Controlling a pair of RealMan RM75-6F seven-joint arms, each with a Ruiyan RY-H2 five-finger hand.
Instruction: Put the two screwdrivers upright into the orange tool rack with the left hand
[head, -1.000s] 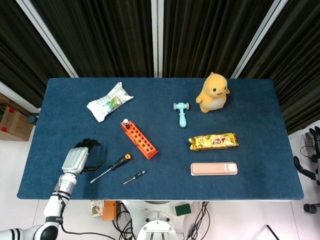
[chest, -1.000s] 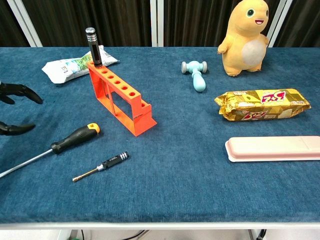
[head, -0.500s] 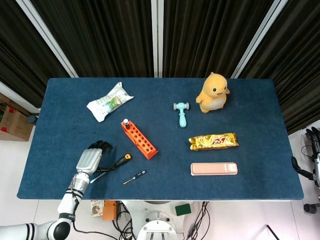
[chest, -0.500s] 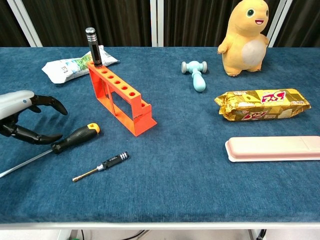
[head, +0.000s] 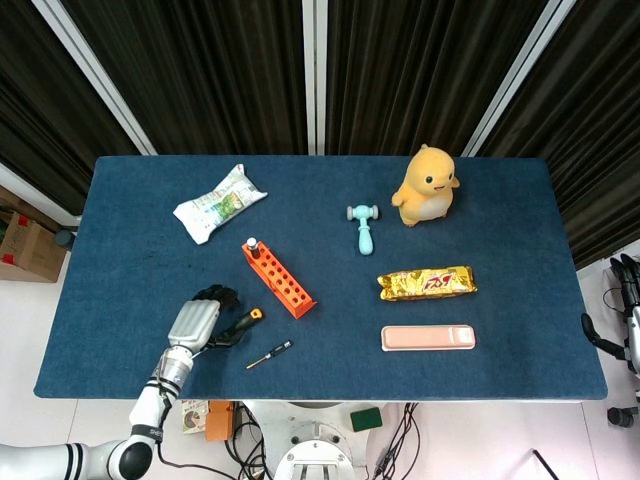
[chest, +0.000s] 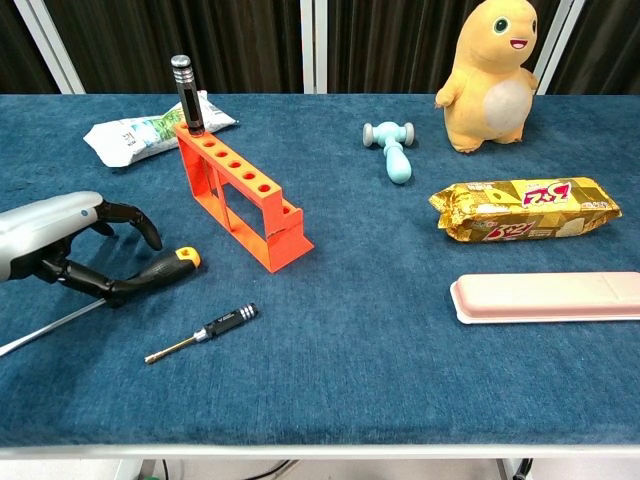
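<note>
Blue counter (chest: 360, 340), dark curtains behind. Left hand (chest: 60, 235) spread, fingers arched over big screwdriver (chest: 160, 268) handle, not gripping yet. Small screwdriver (chest: 200, 333) lies nearby. Orange rack (chest: 240, 200) just beyond. Next: close on handle, lift, tip upright.

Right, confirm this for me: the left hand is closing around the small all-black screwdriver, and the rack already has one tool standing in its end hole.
Not quite. The left hand is closing around the larger screwdriver with the black and orange handle, as the chest view shows; the small all-black screwdriver lies untouched nearer the table edge. The orange tool rack does have one tool standing in its end hole.
</note>
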